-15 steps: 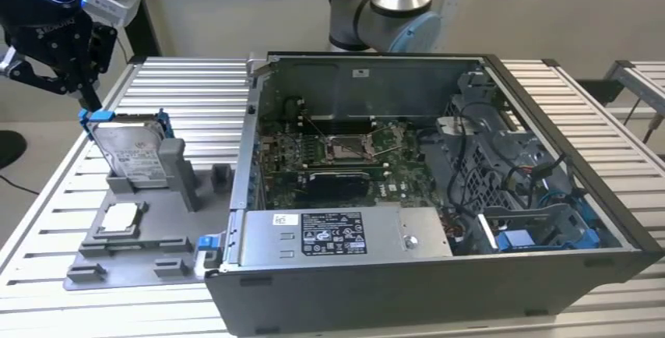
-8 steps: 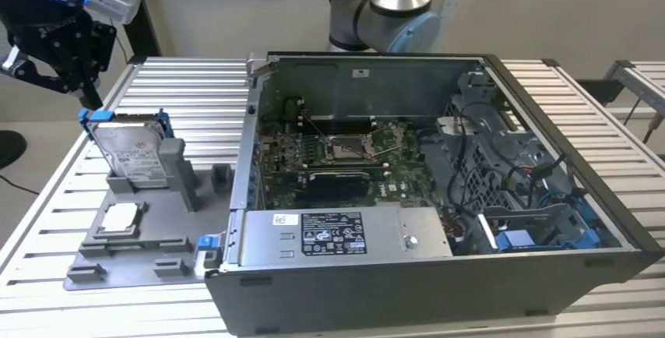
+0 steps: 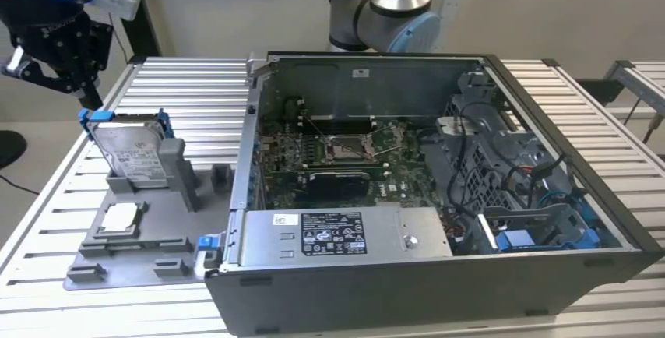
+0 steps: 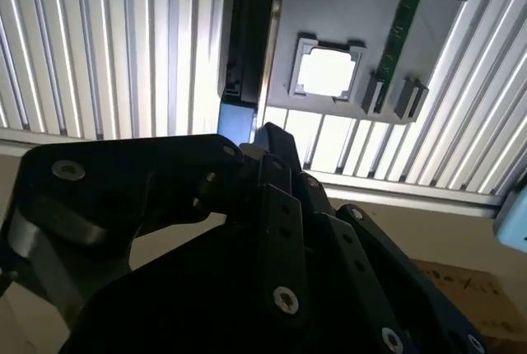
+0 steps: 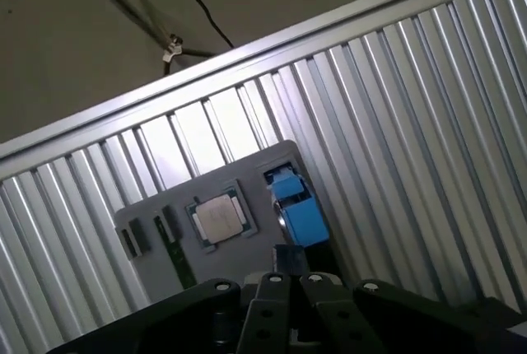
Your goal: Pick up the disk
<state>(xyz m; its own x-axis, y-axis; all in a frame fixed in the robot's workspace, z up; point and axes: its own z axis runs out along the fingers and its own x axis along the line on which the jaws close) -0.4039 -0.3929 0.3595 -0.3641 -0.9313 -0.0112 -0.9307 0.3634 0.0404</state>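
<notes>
Disk (image 3: 133,149) stands upright, its foot hidden in grey holder (image 3: 167,229).

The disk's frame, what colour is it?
Blue: the disk has a blue frame along its edges, clearest in the exterior view.

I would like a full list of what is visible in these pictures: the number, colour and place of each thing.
disk: one, silver-grey, white label, blue frame; upright in the fixture, exterior view's left.
chip: one, silver, square; flat in a fixture pocket.
fixture: one, grey; on the table beside the computer case.
computer case: one, dark grey, open; middle of the table.
power supply box: one, grey, black-white label; inside the case.
motherboard: one, green; inside the case.
table: one, silver, ribbed.
arm: one, grey; behind the case.
end effector: one, black; at the disk's top corner.
</notes>
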